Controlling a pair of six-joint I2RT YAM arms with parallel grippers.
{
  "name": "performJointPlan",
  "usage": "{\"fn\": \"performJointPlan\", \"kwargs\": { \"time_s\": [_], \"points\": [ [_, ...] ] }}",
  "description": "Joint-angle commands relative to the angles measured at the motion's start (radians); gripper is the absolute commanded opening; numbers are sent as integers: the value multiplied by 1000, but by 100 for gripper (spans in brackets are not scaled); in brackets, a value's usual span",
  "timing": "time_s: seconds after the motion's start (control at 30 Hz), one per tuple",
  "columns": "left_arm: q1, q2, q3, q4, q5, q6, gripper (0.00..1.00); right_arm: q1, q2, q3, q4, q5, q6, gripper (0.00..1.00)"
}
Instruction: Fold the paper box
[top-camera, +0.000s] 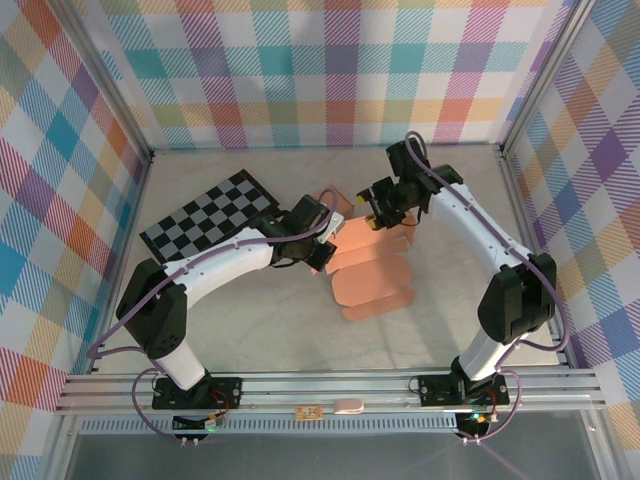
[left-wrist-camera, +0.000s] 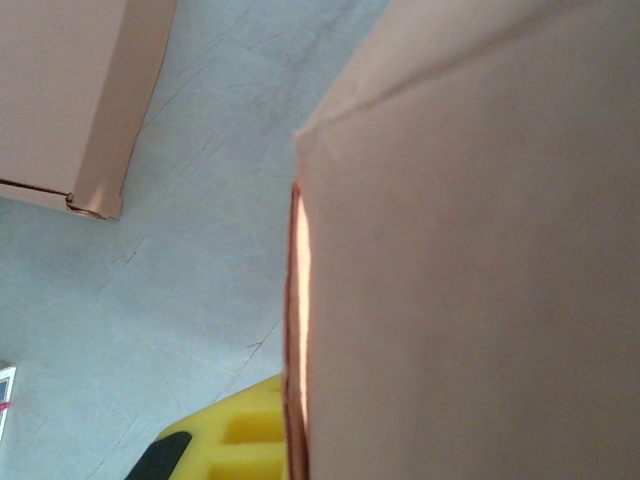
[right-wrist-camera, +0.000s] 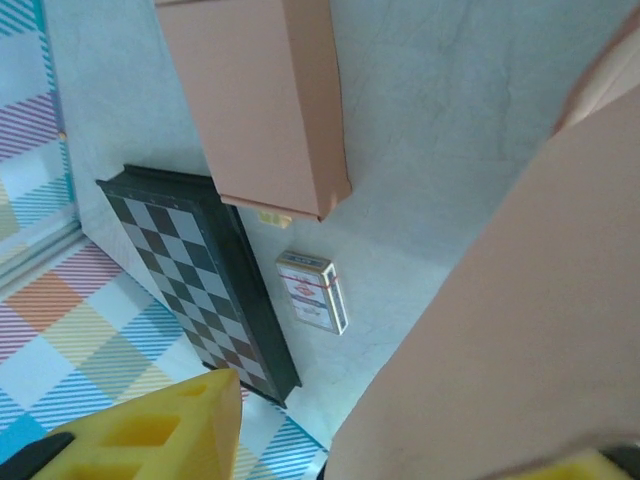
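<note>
Pastel plaid walls (top-camera: 340, 70) enclose a grey tabletop (top-camera: 250, 340).

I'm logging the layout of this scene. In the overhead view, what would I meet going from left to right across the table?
From the left: black-and-grey checkered game board → left end effector → salmon-pink cardboard paper box → right arm's black elbow joint.

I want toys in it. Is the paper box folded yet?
Not yet: the paper box lies mostly spread, some flaps flat on the table.

No lettering can be read; a red-and-white label is seen on the small pack (right-wrist-camera: 312, 292), its print too small.
</note>
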Motion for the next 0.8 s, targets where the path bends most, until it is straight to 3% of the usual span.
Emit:
{"fn": "performJointPlan", "kwargs": {
  "time_s": [0.0,0.47,0.77],
  "points": [
    [6,2,50,-32,18,6,0,30,-46,-16,15,74,23,47],
    [6,11,71,-49,22,-29,0,62,-130,-189,201,180,90,30],
    [7,32,84,-66,33,-59,0,74,-153,-177,223,214,101,39]
  ]
}}
